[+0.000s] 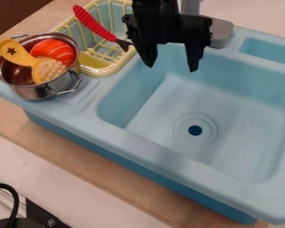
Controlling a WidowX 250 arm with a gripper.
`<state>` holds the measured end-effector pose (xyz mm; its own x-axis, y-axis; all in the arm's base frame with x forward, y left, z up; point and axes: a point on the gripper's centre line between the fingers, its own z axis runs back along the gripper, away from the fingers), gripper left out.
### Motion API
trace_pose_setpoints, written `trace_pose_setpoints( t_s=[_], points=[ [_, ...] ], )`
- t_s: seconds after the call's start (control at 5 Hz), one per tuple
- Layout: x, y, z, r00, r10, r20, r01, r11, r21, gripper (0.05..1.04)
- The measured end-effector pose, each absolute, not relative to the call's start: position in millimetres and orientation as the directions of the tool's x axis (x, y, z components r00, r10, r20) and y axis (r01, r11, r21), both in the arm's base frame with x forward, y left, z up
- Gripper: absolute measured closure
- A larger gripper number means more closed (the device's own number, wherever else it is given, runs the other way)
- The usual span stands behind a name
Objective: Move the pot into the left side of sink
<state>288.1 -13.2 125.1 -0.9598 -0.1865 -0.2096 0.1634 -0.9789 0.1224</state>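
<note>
The pot [34,91] rests on the ledge [79,103] left of the sink basin [146,116], likely for level support. The gripper [172,68] hangs over the basin's rear, fingers wide apart and empty, presumably for clearance when gripping the pot.

And it's black from top to bottom here, folks: a black arm [154,8], chunky and square-edged, running into a black gripper [172,68]. Look at that wide crosspiece [174,34], its outline all steps and notches, with a small rounded knob [128,18] on one end! Then come two black fingers [194,55], angular, broad up top, tapering down to narrow tips. Dark all over, this machine.
</note>
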Motion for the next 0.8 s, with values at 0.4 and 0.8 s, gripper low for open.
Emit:
trace_pose_setpoints(
  t_s=[0.4, 0.8],
  points=[
    [275.8, -8.9, 119.6, -0.966, -0.216, -0.140, 0.205, -0.975, 0.087, 0.087],
    [249.8, 9.7, 159.8, -0.947, -0.296, -0.121, 0.292, -0.955, 0.050, 0.087]
  ],
)
